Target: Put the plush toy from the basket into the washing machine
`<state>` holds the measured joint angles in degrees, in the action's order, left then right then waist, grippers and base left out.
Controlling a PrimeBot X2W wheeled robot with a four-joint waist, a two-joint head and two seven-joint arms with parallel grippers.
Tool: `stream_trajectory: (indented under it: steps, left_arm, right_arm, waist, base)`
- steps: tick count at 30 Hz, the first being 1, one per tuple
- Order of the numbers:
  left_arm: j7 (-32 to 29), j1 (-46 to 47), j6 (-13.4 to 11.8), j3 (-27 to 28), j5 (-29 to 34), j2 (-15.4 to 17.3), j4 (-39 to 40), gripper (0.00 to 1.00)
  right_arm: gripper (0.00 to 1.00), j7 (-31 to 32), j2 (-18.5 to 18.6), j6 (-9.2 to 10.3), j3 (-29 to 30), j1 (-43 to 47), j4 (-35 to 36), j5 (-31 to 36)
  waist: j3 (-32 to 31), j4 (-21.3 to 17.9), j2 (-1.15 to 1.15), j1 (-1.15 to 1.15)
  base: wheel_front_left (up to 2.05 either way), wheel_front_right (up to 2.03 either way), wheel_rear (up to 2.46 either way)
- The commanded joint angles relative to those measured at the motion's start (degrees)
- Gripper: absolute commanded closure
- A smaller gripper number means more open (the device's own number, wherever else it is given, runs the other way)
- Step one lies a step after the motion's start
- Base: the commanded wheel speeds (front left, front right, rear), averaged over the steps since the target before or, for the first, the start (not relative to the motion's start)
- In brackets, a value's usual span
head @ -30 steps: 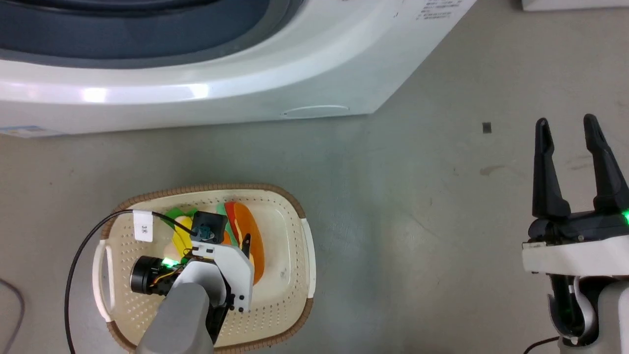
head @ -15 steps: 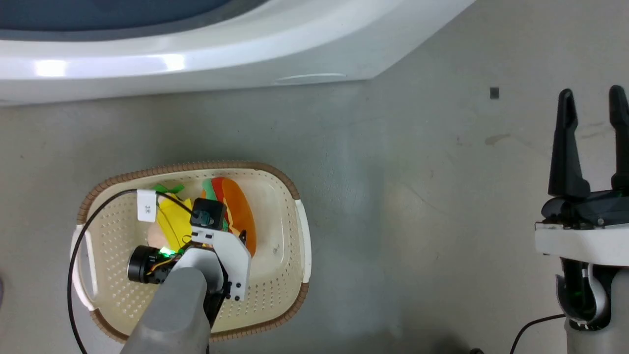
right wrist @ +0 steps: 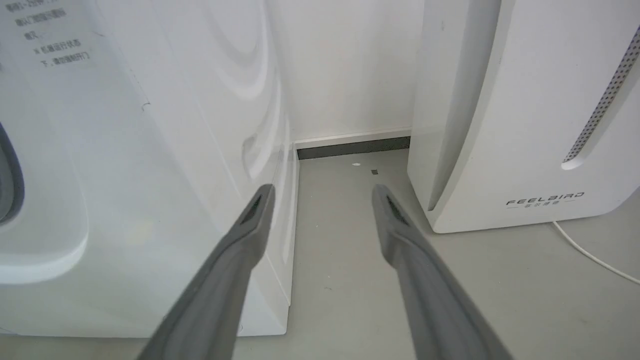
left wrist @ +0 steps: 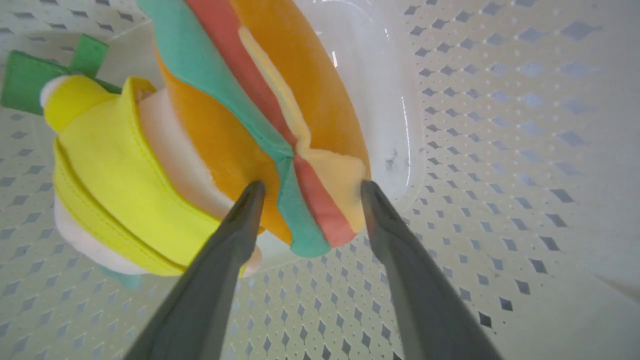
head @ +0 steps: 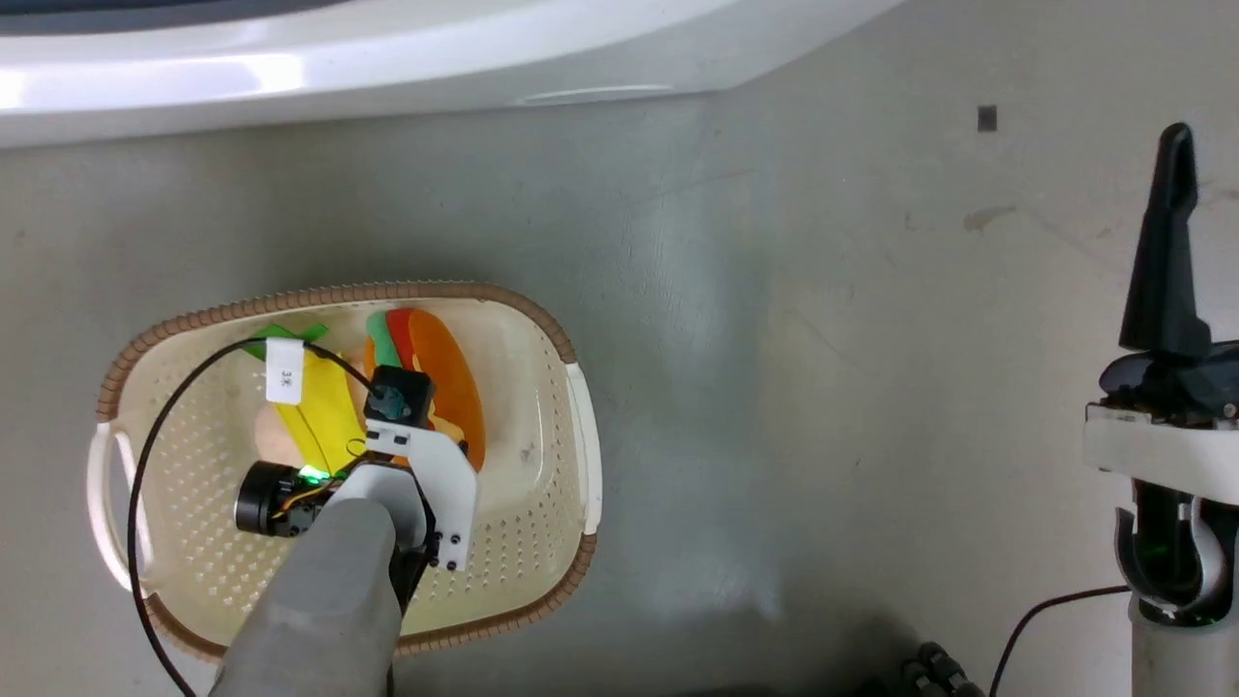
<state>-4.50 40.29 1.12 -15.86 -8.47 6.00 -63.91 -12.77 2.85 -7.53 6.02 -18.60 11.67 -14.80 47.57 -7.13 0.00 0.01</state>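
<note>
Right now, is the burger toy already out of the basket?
No, the plush toy lies inside the basket, between the left gripper's spread fingers.

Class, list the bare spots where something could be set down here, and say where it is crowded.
Free: floor between the basket and the right gripper; the strip between the washing machine and basket. Crowded: the basket's middle, holding the plush toy and left gripper.

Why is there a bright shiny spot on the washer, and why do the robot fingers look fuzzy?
Head view: light glare streaks the glossy washing machine. Left wrist view: the left gripper has fuzzy fingers, too near the lens; the plush toy looks sharper.
</note>
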Motion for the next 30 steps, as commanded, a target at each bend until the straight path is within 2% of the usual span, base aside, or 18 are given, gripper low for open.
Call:
stream_trajectory:
  steps: [1,13,14,15,16,24,30]
  left_arm:
    - [0.05,1.87,-0.48,-0.55,-0.49,0.30,-1.82,0.00]
    - [2.71,6.80,-1.95,-3.52,-1.62,0.55,-8.90,0.00]
    - [2.58,7.16,-1.67,-3.81,-1.75,0.53,-9.47,0.20]
    - [2.47,7.54,-1.34,-4.05,-1.94,0.52,-10.04,0.71]
    - [2.57,7.58,-1.20,-4.11,-2.03,0.50,-10.04,1.00]
    - [3.10,6.64,-0.51,-4.68,-2.77,0.18,-10.04,1.00]
    - [4.70,4.65,0.55,-5.12,-3.47,-0.33,-10.04,1.00]
  right_arm:
    - [0.00,-0.56,0.02,0.04,0.26,-1.58,0.65,-0.61]
    - [0.00,-2.00,0.02,0.04,1.01,-3.72,2.06,-1.91]
    - [0.00,-2.11,0.03,0.04,1.05,-3.94,2.15,-2.01]
    - [0.00,-2.23,0.03,0.04,1.09,-4.16,2.24,-2.13]
    - [0.00,-2.23,0.03,0.04,1.06,-4.19,2.23,-2.10]
    - [0.00,-2.23,0.03,0.04,0.98,-3.81,1.82,-1.82]
    - [0.00,-2.23,0.03,0.04,0.94,-2.53,0.52,-1.60]
  waist:
    - [0.95,-0.17,0.00,0.00]
    - [5.19,-0.60,0.00,-0.01]
    - [5.57,-0.62,0.00,-0.01]
    - [5.93,-0.66,0.00,-0.01]
    - [5.85,-0.63,0.00,-0.01]
    - [3.57,-0.28,0.00,-0.01]
    - [-0.71,0.11,0.00,-0.01]
  base:
    - [0.00,0.00,0.00]
    - [0.00,0.00,0.00]
    - [0.00,0.00,0.00]
    - [0.00,0.00,0.00]
    - [0.00,0.00,0.00]
    - [0.00,0.00,0.00]
    - [0.00,0.00,0.00]
